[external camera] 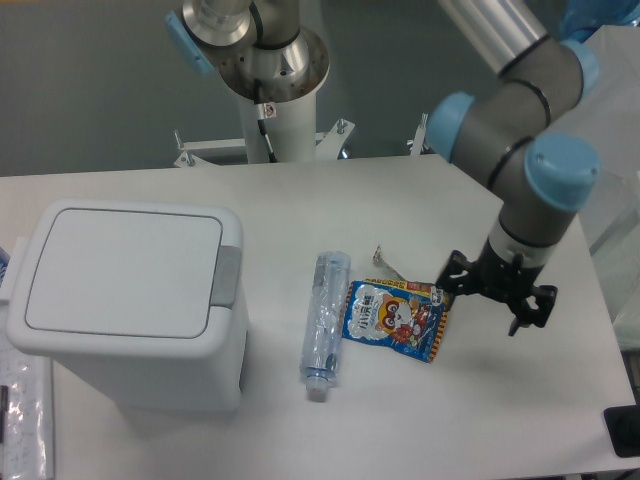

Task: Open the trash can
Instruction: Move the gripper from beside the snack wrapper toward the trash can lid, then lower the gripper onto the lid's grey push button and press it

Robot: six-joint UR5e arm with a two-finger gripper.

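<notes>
Trash can: the trash can sits at the left end of the table, lid flat and closed, nothing touching it.
Button: the grey tab lies on the rim's right side, facing the middle of the table (the side nearest the arm).
Gripper: the gripper hangs above the table's right part, just beside the snack packet and well apart from the bin; its fingers point down and look spread with nothing between them.
Clutter: a clear plastic bottle lies between packet and bin.
Handling: we judge the bin stiff, smooth plastic, and probably light, so a sideways shove might slide it.
Where to act: we would press straight down on the tab, not grip the slippery lid edge.
Progress: opening not yet begun.
</notes>
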